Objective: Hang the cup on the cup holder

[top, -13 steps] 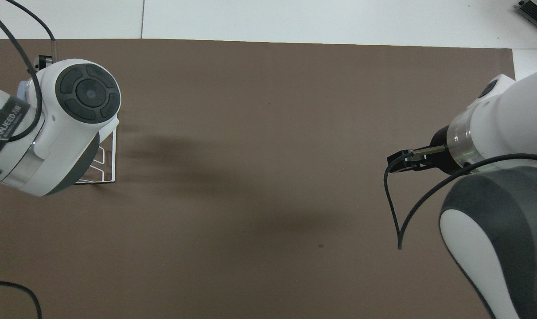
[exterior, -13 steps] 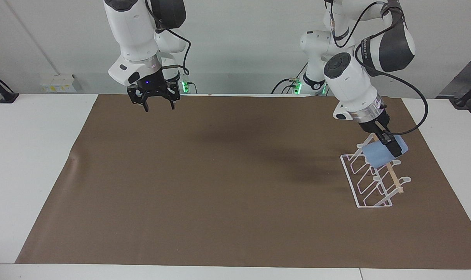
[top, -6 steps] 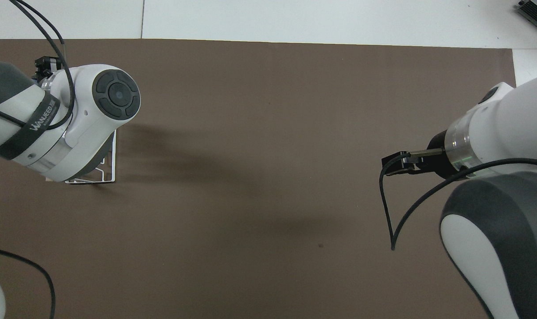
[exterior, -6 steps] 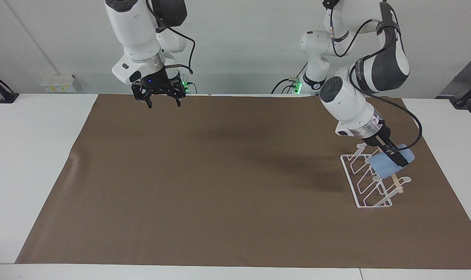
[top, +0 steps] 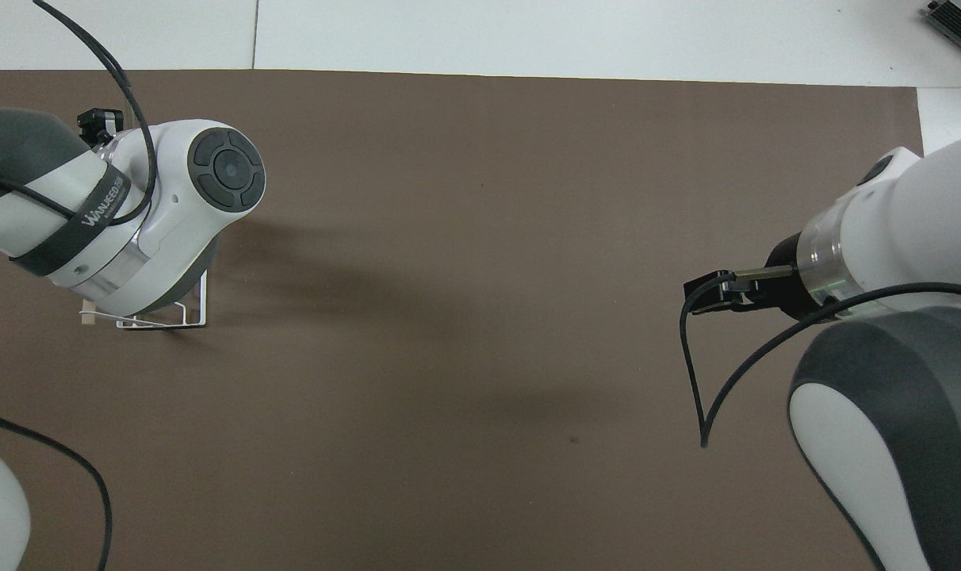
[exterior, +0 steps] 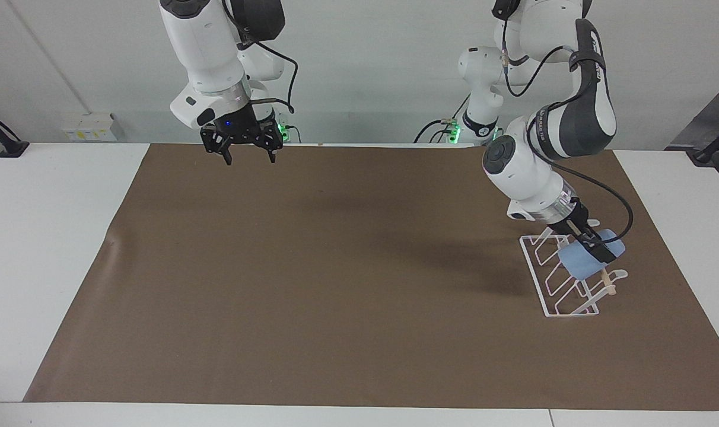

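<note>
Your left claw (exterior: 594, 248) has the small light-blue matte cup (exterior: 584, 261) pinched between its fingers, 1 finger lying across the outside of the wall. The cup is tipped on its side, right down on the white wire cup holder (exterior: 558, 283) with the light wooden rod on top, at the left arm's end of the surface (exterior: 336, 284). Looks like it's sitting over 1 of the angled prongs, but you can't tell from here whether the prong is actually inside the mouth. From above, your own arm hides the cup completely, so only a corner of the rack (top: 187, 313) shows.

Handling-wise, that cup reads as light and stiff, probably plastic or ceramic, with a matte finish that shouldn't be too slippery. No handle, and it tapers, so a grip across the rim or wall near the mouth is your best bet, which is roughly what you've got. The rack looks light too, so a push could slide or tip it.

Count: 1 cup, 1 cup holder with several prongs (I can't count them cleanly behind the cup), 2 arms.

Your right claw (exterior: 247, 151) is waiting, up over the brown mat at the right arm's end, fingers spread apart and holding nothing.
</note>
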